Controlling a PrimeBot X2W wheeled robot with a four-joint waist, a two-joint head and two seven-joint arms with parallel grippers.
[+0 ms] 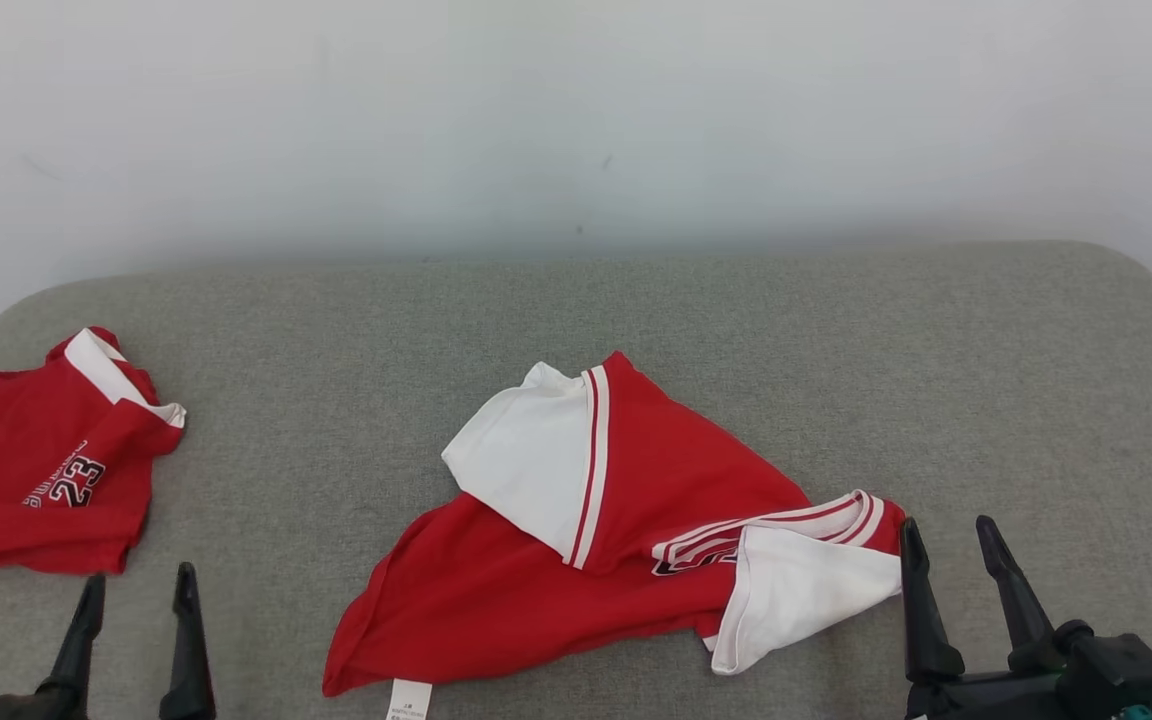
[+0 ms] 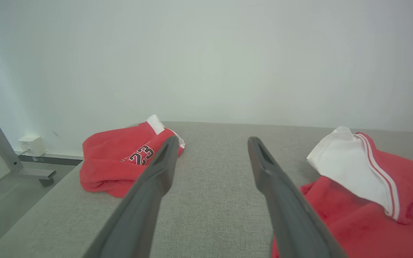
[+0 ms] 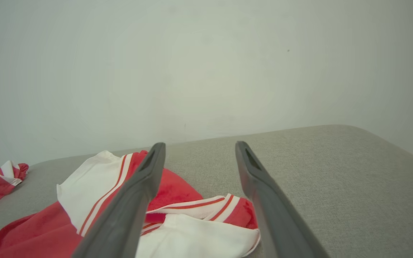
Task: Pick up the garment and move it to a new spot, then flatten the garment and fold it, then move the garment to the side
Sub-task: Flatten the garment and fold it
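A crumpled red shirt with white sleeves and striped trim (image 1: 636, 530) lies mid-front on the grey padded surface (image 1: 636, 320); it also shows at the right of the left wrist view (image 2: 364, 200) and low left of the right wrist view (image 3: 177, 215). My left gripper (image 1: 138, 582) (image 2: 212, 143) stands open at the lower left, empty, between the two garments. My right gripper (image 1: 948, 530) (image 3: 199, 147) is open at the lower right, just beside the shirt's white sleeve, nothing held.
A second red garment printed "23" (image 1: 46, 470) (image 2: 127, 157) lies bunched at the left edge. A white wall (image 1: 576, 120) rises behind. Off the left edge stand a metal leg with a caster (image 2: 31, 172) and a wall socket (image 2: 31, 145).
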